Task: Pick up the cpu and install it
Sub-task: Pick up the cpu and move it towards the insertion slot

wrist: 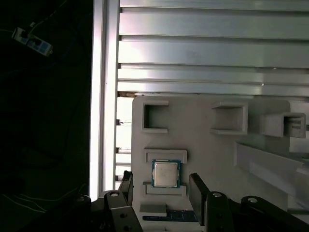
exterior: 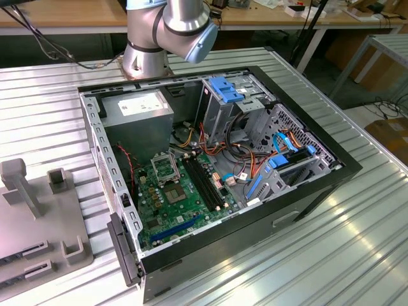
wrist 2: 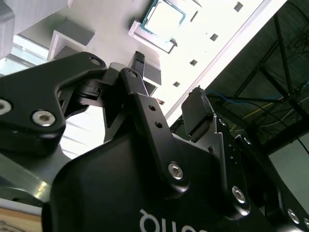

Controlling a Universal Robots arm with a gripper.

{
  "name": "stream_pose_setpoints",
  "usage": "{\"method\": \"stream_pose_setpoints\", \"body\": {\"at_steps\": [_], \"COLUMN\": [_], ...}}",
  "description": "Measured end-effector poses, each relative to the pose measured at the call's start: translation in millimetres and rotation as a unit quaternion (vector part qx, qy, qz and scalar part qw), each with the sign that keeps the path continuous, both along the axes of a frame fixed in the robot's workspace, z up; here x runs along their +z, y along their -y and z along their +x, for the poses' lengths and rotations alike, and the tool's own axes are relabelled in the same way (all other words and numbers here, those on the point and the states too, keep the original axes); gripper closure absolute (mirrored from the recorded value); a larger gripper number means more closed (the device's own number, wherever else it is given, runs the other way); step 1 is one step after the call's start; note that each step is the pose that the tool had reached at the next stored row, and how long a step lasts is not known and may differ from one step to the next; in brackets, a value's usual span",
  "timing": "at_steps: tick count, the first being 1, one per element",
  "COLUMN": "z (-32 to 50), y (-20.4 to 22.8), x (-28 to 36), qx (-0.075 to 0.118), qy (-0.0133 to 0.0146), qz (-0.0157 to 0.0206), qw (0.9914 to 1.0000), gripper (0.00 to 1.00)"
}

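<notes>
arm: wrist faces down at the grey tray (wrist: 203, 150)
gripper (wrist: 161, 186): fingers spread, holding nothing, straddling above the cpu (wrist: 165, 174)
cpu: flat in a tray slot

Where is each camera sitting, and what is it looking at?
Exterior view: off the arm, up high, looking down on the open case on the table; the arm shows beyond it.
First wrist view: on the arm, looking down past the open pincer at the cpu on the grey tray.
Second wrist view: on the arm, close behind the pincer, looking along its fingers to the cpu.
Shared: both wrist views show pincer and cpu.
</notes>
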State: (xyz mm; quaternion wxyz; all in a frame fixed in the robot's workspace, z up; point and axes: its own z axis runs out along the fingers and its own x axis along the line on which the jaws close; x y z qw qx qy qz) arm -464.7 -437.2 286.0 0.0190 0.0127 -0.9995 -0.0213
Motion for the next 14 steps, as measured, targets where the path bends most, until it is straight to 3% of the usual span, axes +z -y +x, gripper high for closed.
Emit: {"method": "stream_pose_setpoints", "body": {"at_steps": [7, 14], "z": [0.0, 3.7], "y": [6.6, 7.0], "x": [-10.6, -19.1], "qx": [0.000, 0.000], "qy": [0.0000, 0.0000], "qz": [-0.0033, -0.0082], "qw": [0.99999, 0.99997], "gripper": [0.42, 0.42]}}
